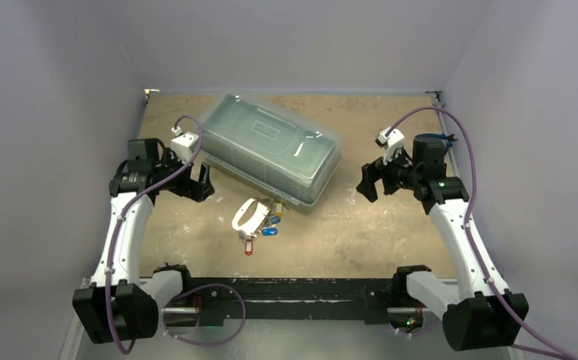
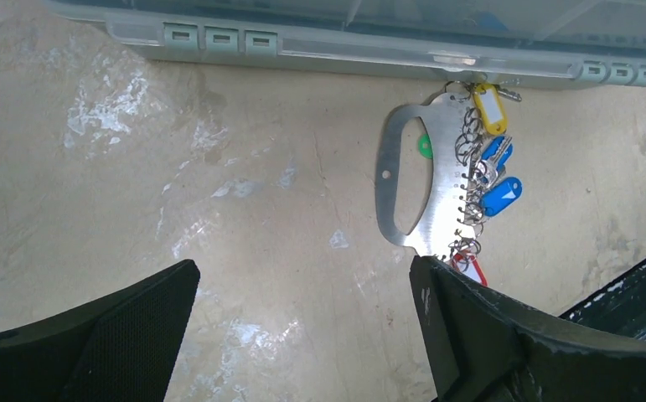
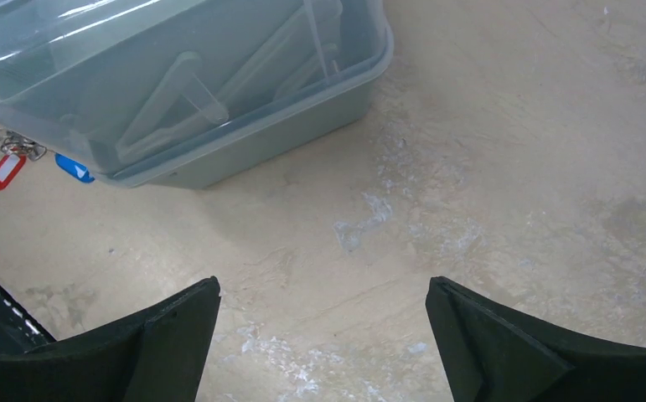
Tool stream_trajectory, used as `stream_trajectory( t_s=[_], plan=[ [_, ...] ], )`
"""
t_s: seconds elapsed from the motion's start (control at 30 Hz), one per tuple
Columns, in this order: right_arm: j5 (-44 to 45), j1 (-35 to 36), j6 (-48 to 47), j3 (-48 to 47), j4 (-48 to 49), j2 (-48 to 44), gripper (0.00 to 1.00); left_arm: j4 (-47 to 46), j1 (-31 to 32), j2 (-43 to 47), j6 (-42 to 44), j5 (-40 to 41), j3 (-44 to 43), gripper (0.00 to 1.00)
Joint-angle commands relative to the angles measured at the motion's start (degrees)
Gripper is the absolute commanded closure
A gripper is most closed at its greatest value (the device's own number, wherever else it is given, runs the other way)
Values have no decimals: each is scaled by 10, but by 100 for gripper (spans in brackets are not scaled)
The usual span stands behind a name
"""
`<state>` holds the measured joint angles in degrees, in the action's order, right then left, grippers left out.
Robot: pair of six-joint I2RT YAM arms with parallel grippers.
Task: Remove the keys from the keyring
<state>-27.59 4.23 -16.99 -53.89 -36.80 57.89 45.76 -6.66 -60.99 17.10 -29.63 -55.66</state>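
Note:
The keyring [image 1: 239,221] lies flat on the table in front of the plastic box; in the left wrist view it is a silvery flat loop [image 2: 447,180] with small rings along one edge. The keys [image 2: 500,196] hang off those rings with yellow, blue, red and green tags. The red tag [image 1: 249,246] lies nearest the arms. My left gripper [image 1: 196,184] hovers left of the bunch, open and empty [image 2: 304,276]. To the right of the box my right gripper [image 1: 368,184] is also open and empty [image 3: 321,289]. A red tag [image 3: 5,170] and a blue tag [image 3: 74,167] peek past the box corner.
A clear lidded plastic box [image 1: 271,146] sits diagonally at mid-table, its near long side [image 2: 344,46] touching the key bunch. Grey walls enclose the table on three sides. A black rail [image 1: 308,289] runs along the near edge between the arm bases.

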Motion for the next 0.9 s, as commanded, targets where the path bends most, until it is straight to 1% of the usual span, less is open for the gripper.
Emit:
stream_trajectory(
  t_s=[0.0,0.07,0.13,0.17,0.27,0.33,0.4,0.47,0.6,0.73,0.87],
  plan=[
    [0,3,-13,5,5,10,1,-13,3,7,43,-20,8,1],
    [-4,3,-11,7,5,17,1,13,7,-7,80,-65,8,1],
    [-5,3,-6,12,10,20,1,48,26,-35,119,-105,10,1],
    [-6,3,-3,14,13,18,1,54,41,-41,130,-110,13,1],
    [-10,3,8,20,22,15,1,11,111,-32,98,-75,35,1],
    [-12,3,10,20,22,16,1,-2,175,-31,78,-54,34,1],
    [-24,3,16,21,25,17,1,-33,220,-32,54,-36,39,1],
    [-46,2,34,22,33,20,1,-86,252,-32,23,-29,45,1],
    [-62,2,46,26,44,26,1,-186,303,-51,-51,-53,60,1],
    [-59,2,49,22,44,22,1,-266,367,-100,-86,-24,66,1],
    [-71,2,56,15,39,17,1,-345,382,-176,-118,-7,46,1]
  ],
)
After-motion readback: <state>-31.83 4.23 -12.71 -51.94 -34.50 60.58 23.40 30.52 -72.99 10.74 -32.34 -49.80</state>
